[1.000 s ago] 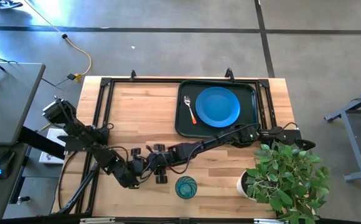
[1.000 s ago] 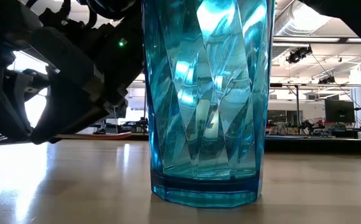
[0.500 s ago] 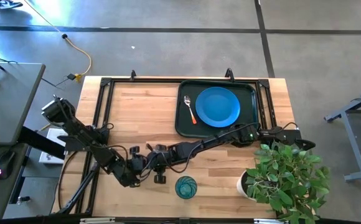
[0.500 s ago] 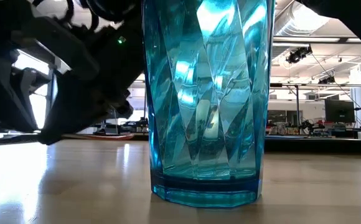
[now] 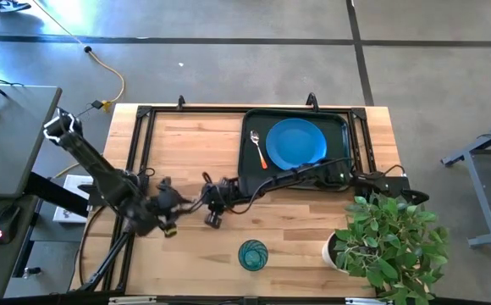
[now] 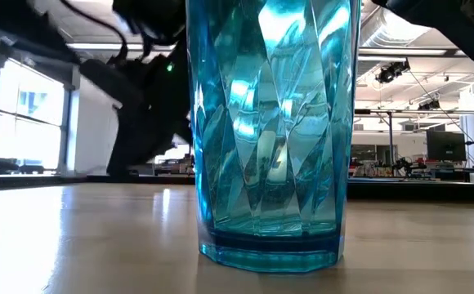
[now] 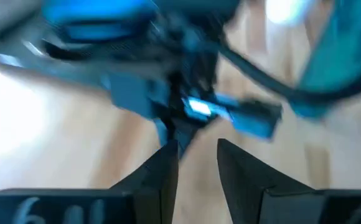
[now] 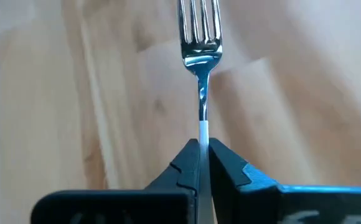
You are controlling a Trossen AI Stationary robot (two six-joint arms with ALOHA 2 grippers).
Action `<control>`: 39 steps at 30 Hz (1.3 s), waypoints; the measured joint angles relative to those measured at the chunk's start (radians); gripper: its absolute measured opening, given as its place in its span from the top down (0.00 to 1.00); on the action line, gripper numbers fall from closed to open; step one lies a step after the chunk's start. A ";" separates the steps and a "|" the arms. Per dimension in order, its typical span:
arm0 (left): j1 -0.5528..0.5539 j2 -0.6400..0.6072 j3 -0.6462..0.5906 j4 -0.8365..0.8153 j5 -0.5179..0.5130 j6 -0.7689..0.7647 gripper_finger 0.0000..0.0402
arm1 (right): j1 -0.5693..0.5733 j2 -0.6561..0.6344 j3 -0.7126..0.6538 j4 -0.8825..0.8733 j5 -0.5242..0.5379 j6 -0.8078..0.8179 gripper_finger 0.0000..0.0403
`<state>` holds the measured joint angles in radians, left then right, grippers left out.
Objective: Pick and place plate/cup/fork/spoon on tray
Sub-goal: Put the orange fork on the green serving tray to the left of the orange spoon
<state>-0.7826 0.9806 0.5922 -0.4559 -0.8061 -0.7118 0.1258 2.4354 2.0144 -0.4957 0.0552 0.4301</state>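
Fork (image 8: 199, 37): held in the right gripper (image 8: 200, 149), whose fingers were clamped tight on the handle just below the metal neck. The tines pointed straight out ahead of the fingers, over bare wood. It was off the table, not on the tray. Gripping the handle just below the neck leaves the tined end free, which I judged would let it be laid down flat without the fingers fouling the tray rim.

In the overhead view the right gripper (image 5: 213, 213) sat over the middle of the table (image 5: 186, 144), in front of the tray's near-left corner. The fork itself was too small to make out there.

Tray (image 5: 341, 127): at the back right of the table. The plate (image 5: 296, 144) lay flat in it, toward its right. An orange-handled utensil (image 5: 258, 149) lay just left of the plate, apart from it. I took this for the spoon, since the fork was in the gripper, but its head was too small to confirm. The strip beside it looked like the natural spot for the fork.

Cup (image 5: 252, 253): upright on the table near the front edge, well apart from the tray, not yet collected. It filled the low view (image 6: 270, 131).

Left gripper (image 7: 196, 162): fingers a little apart, nothing between them. It was over the table just left of the right gripper (image 5: 168, 216), moving quickly up and away.

Potted plant (image 5: 389, 241): front right corner, near the cup; worth minding during the cup pick.
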 joint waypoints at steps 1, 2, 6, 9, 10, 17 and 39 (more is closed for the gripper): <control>0.001 -0.031 0.000 -0.003 -0.039 0.023 0.74 | -0.003 -0.013 0.000 -0.012 0.021 0.000 0.98; 0.001 -0.062 0.000 -0.009 -0.078 0.047 0.74 | -0.007 -0.027 0.000 -0.034 0.043 -0.001 0.98; 0.001 -0.151 0.000 -0.011 -0.180 0.098 0.74 | -0.024 -0.099 0.000 -0.150 0.159 -0.003 0.98; 0.001 -0.184 0.000 -0.014 -0.198 0.104 0.74 | -0.036 -0.140 0.000 -0.256 0.273 0.011 0.98; 0.001 -0.189 0.000 -0.018 -0.197 0.103 0.74 | -0.040 -0.152 0.000 -0.282 0.307 0.021 0.98; 0.001 -0.162 -0.014 -0.014 -0.170 0.088 0.74 | -0.061 -0.262 -0.001 -0.377 0.386 0.037 0.98; 0.002 -0.123 -0.089 -0.011 -0.280 0.005 0.74 | -0.293 -0.636 -0.916 0.488 0.358 0.257 0.98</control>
<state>-0.7808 0.8577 0.5029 -0.4672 -1.0865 -0.7069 -0.1668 1.7994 1.0986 -0.0072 0.4135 0.6869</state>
